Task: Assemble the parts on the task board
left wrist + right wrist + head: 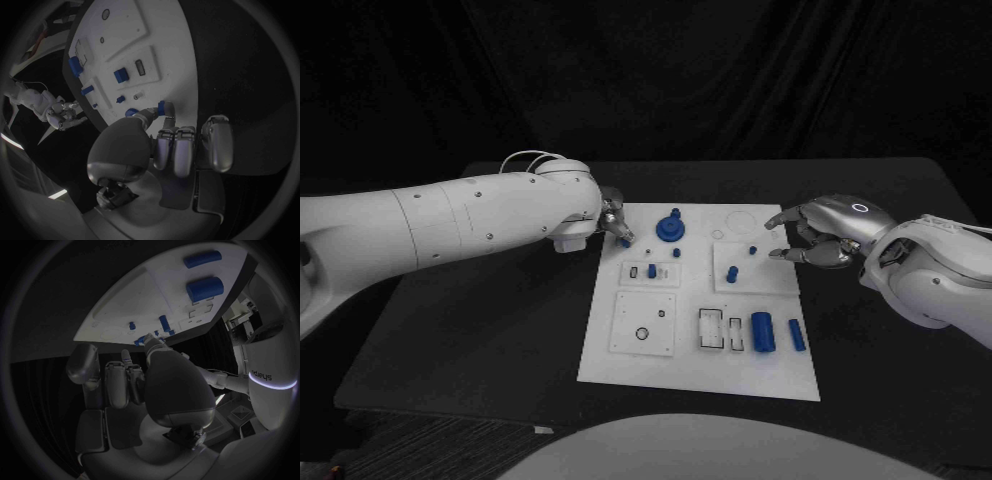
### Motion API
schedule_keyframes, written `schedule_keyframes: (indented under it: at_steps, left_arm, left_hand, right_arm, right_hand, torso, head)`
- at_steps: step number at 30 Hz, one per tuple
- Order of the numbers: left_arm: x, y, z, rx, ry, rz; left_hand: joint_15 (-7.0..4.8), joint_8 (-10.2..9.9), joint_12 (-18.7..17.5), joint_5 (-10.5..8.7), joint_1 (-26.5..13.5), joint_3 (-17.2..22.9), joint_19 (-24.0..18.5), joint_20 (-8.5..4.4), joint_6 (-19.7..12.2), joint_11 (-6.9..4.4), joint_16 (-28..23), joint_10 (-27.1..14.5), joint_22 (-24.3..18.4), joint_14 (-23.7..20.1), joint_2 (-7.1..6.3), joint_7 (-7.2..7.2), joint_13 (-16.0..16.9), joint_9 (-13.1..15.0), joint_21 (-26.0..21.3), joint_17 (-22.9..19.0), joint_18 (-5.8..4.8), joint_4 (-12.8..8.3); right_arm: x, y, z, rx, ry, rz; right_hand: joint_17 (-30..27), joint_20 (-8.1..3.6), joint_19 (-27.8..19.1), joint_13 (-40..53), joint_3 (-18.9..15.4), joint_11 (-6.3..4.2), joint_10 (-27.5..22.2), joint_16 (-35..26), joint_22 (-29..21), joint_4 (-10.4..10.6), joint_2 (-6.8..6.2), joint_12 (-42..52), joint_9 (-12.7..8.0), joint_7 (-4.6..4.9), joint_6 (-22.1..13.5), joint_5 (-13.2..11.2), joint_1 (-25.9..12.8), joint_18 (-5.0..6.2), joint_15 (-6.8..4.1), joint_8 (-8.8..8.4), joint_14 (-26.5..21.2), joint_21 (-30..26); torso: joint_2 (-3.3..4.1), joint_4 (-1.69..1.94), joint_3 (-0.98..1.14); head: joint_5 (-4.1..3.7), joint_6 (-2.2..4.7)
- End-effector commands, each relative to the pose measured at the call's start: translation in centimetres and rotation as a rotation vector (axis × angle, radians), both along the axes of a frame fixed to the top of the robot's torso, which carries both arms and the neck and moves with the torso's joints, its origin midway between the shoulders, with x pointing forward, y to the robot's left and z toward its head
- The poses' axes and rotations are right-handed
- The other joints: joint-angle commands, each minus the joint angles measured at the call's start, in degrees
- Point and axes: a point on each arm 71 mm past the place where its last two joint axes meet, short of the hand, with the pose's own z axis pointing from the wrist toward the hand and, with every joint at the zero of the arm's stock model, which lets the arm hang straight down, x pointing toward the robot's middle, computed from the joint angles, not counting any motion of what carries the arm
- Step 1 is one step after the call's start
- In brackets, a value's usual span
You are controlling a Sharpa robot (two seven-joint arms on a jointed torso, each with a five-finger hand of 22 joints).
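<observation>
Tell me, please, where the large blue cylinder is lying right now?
In the head view, the large blue cylinder lies on the task board near its right front corner, beside a thinner blue peg.

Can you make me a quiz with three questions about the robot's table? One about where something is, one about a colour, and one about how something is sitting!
1. Where is the left hand?
A. At the board's far left corner
B. At the board's near right corner
C. Under the table

2. What colour is the task board?
A. Red
B. White
C. Green

3. How is the fat blue cylinder sitting?
A. Standing upright
B. Lying on its side
C. Held up in the air

Answers:
1. A: the left hand reaches the far left corner of the task board.
2. B: the plate is plain white.
3. B: the fat blue cylinder lies flat on the board, near the robot.
</observation>
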Motion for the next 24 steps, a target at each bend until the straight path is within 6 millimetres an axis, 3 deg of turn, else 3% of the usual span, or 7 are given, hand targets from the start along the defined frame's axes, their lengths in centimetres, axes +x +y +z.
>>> schedule_keyframes:
  at_steps: [1, 15, 24]
  left_arm:
    - [-0.3, -0.2, 0.2, -0.027, -0.025, 0.001]
    - [-2.9, 0.0, 1.3, -0.072, -0.062, 0.010]
    - [-3.9, -0.4, 1.3, -0.091, -0.059, -0.009]
  left_hand:
    - [-0.38, 0.3, 0.0, 0.12, -0.5, 2.3, 0.1, -0.47, 0.2, -0.36, 0.2, 6.1, 8.0, 5.8, -0.72, -0.51, 15.1, 0.1, -0.1, 15.1, -0.24, -1.5]
    - [-0.43, 0.4, 0.0, -0.04, -1.4, 3.8, 0.3, -0.51, 0.5, -0.39, 0.2, 6.1, 8.2, 5.8, -1.03, -0.53, 15.1, 0.4, 0.0, 15.1, -0.28, -1.4]
    - [-0.43, 0.3, 0.0, -0.65, -2.1, 4.6, 0.2, -0.53, 0.4, -0.38, 0.2, 6.1, 8.1, 5.8, -1.10, -0.51, 15.1, 0.5, -0.2, 15.1, -0.24, -1.1]
  right_arm:
    - [0.0, -0.1, -0.1, -0.007, 0.007, -0.013]
    - [-0.2, -0.5, -0.1, -0.005, 0.005, -0.024]
    - [-0.2, -0.5, -0.1, -0.002, 0.002, -0.024]
  right_hand:
    - [6.9, 0.12, -0.4, 8.3, 0.0, -0.35, 0.5, -0.3, 6.5, -0.2, 0.60, -0.3, -0.1, -0.08, 0.5, 0.4, -0.1, 0.88, -0.41, -0.36, 3.9, -0.3]
    - [6.8, 0.12, -0.4, 7.9, 0.0, -0.34, 0.3, -0.4, 6.4, -0.2, 0.64, -0.6, -0.1, -0.07, 0.5, 0.4, 0.0, 0.89, -0.39, -0.38, 3.9, -0.4]
    - [6.8, 0.13, -0.4, 7.8, 0.0, -0.34, 0.1, -0.4, 6.4, -0.3, 0.63, -0.7, -0.1, -0.07, 0.5, 0.4, 0.0, 0.90, -0.39, -0.39, 3.8, -0.5]
  torso:
    - [-0.05, 0.01, -0.03]
    - [-0.20, -0.04, 0.08]
    - [-0.22, -0.13, 0.08]
  head:
    - [-0.16, 0.00]
    - [-0.37, 0.00]
    - [0.13, 0.00]
